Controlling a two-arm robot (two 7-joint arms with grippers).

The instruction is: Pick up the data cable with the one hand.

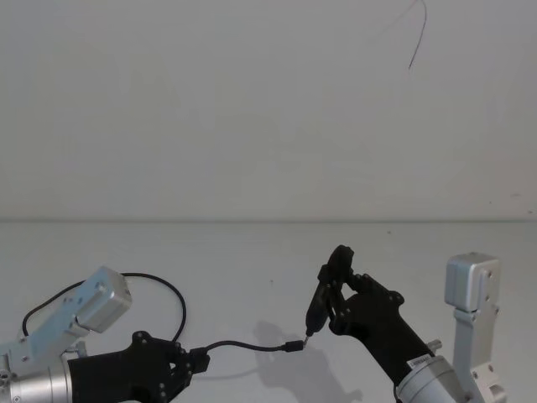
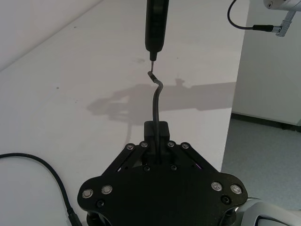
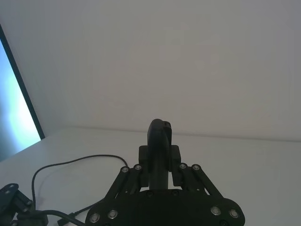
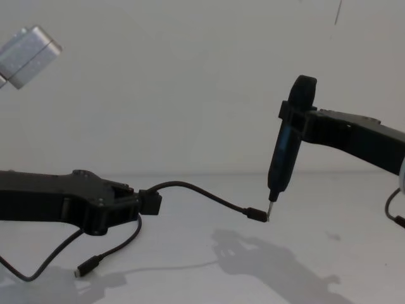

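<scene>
- Nearest us in the head view, at about 7 o'clock, we see the left gripper (image 1: 198, 361), matte black on a silver wrist, held low over the white table (image 1: 252, 252).
- Its fingers (image 4: 150, 201) are clenched on the data cable (image 1: 243, 344) a little behind one of the plugs; in the chest view the cord leaves the fingertips, arches up and runs toward 3 o'clock.
- That plug (image 4: 256, 215) hangs clear of the table, with its shadow below it.
- The rest of the cable loops back behind the left arm, toward 9 o'clock, and its other plug (image 4: 84, 270) lies on the table below the arm.
- Farther out, at about 4 o'clock, the right gripper (image 1: 336, 290) grasps an upright dark pen-shaped tool (image 4: 285, 152).
- The tool's thin metal tip (image 4: 271, 206) points down and meets the raised plug, or stands just beside it; we cannot tell which.
- Beyond the table rises a plain pale wall (image 1: 252, 109).
</scene>
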